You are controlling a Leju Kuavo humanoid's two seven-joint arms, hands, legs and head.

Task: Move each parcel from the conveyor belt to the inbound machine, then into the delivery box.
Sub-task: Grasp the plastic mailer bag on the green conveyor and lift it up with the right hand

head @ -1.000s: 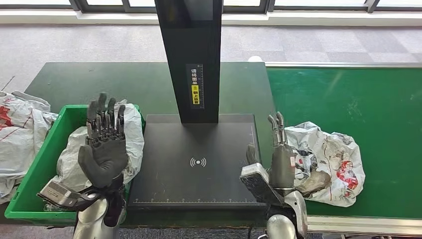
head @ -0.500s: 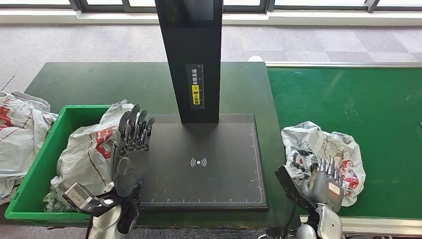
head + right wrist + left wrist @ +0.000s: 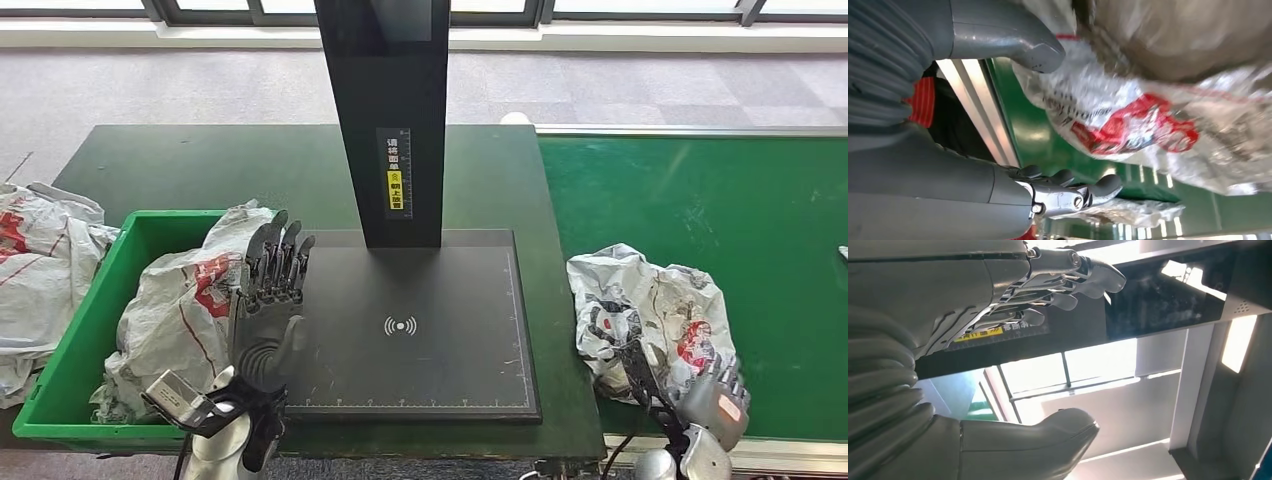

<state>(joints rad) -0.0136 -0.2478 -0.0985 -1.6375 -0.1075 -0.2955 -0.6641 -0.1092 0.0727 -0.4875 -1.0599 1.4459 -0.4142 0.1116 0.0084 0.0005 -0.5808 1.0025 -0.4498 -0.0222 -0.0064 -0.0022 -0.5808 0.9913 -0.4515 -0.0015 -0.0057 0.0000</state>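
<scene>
A crumpled white parcel bag with red print (image 3: 650,320) lies on the green conveyor belt (image 3: 720,210) near its front left corner. My right hand (image 3: 712,398) hangs low at the belt's front edge just below the parcel, fingers apart and empty; the right wrist view shows the parcel (image 3: 1158,100) close ahead of the spread thumb and fingers (image 3: 1073,192). The black inbound machine platform (image 3: 410,330) with its tall post sits at centre. My left hand (image 3: 268,300) stands upright and open at the platform's left edge. Another white parcel (image 3: 175,310) lies in the green delivery box (image 3: 70,350).
More white bags (image 3: 40,270) are piled left of the green box. The dark table (image 3: 220,165) stretches behind the machine. The post (image 3: 385,120) rises over the platform's back. A small pale object (image 3: 843,253) shows at the belt's right edge.
My right hand has dropped from beside the parcel to the belt's front edge, lower and further right. My left hand swung from over the box to the platform's left edge, then held.
</scene>
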